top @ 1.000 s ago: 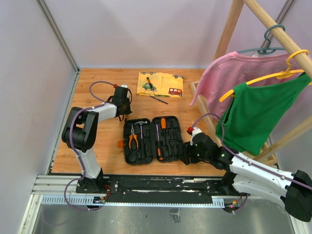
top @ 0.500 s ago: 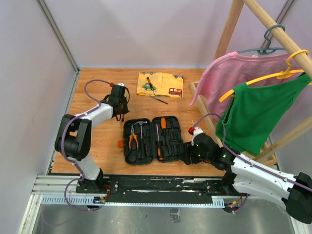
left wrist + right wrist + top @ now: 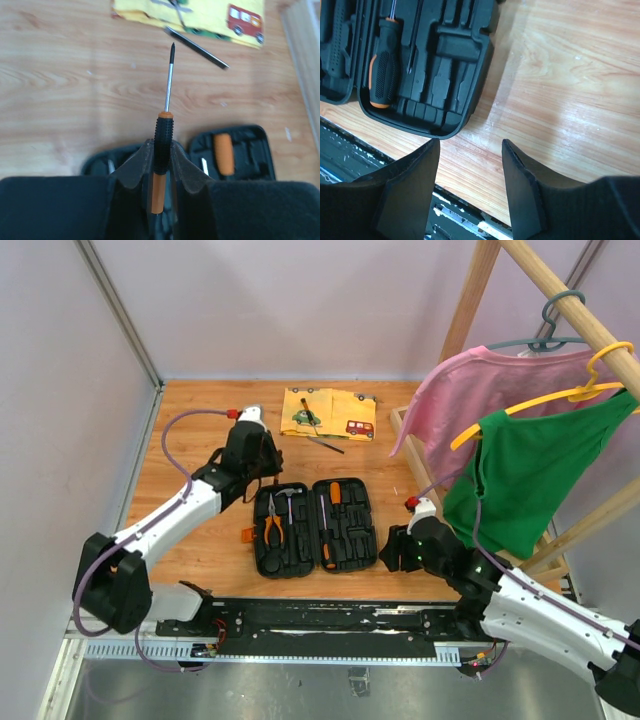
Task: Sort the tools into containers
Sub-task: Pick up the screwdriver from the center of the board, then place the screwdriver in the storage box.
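The black tool case lies open near the table's front. In it are orange-handled pliers, a hammer and orange-and-black screwdrivers. My left gripper hovers over the case's back left edge, shut on the handle of an orange-and-black screwdriver whose tip points toward the yellow cloth. A dark screwdriver lies on that cloth, and a thin dark tool lies just off its edge. My right gripper stands open and empty over bare wood, right of the case.
A wooden clothes rack fills the right side, with a pink shirt and a green shirt on hangers hanging low over my right arm. Grey walls close in the left and back. A black rail runs along the front edge.
My left arm has stretched out and swung its elbow down to the left, lifting the held screwdriver higher above the case's back edge. My right gripper has drawn back slightly to the right.
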